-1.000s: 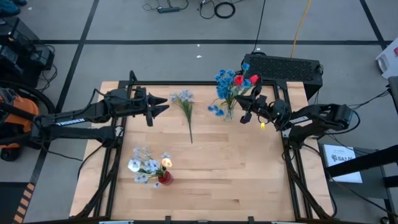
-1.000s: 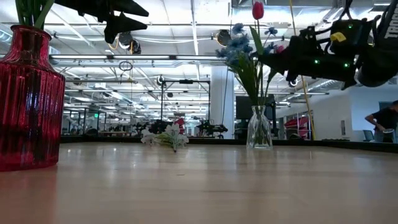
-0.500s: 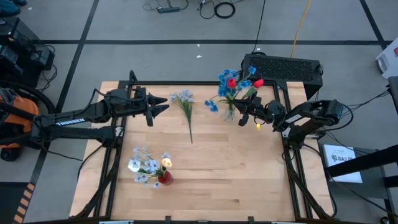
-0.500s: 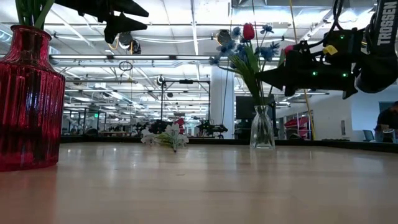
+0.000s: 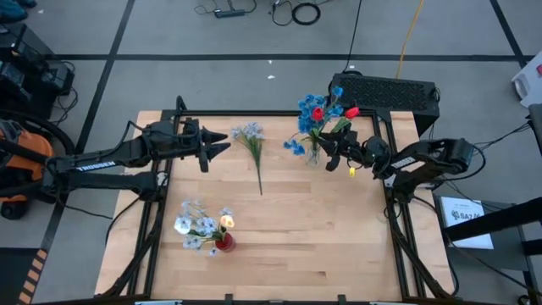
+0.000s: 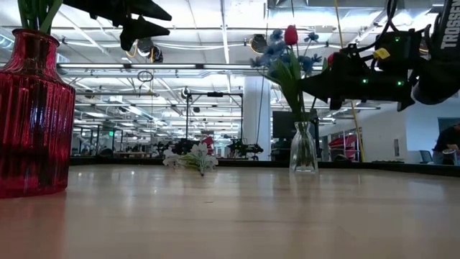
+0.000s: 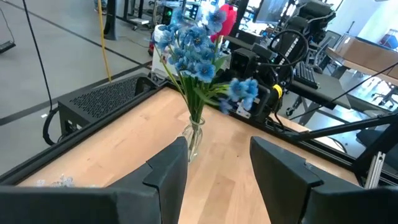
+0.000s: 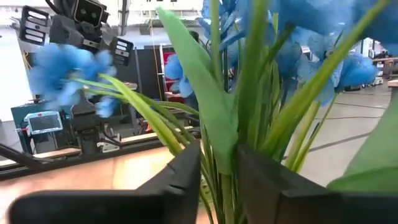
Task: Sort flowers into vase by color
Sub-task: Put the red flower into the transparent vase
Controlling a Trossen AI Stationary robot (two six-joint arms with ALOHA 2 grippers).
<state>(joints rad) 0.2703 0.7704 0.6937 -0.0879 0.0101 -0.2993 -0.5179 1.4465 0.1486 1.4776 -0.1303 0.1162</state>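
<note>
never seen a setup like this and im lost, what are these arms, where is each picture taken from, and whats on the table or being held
These are two robot arms at a wooden table, sorting artificial flowers. One picture looks straight down, one sits at table height, and one camera rides on each wrist.

The left gripper waits open above the table, holding nothing. The right gripper is at the clear glass vase, its fingers around green stems of the blue and red flowers standing in it; I cannot tell whether it grips them.

A pale blue flower lies loose on the table. A red vase holds pale blooms.
</note>
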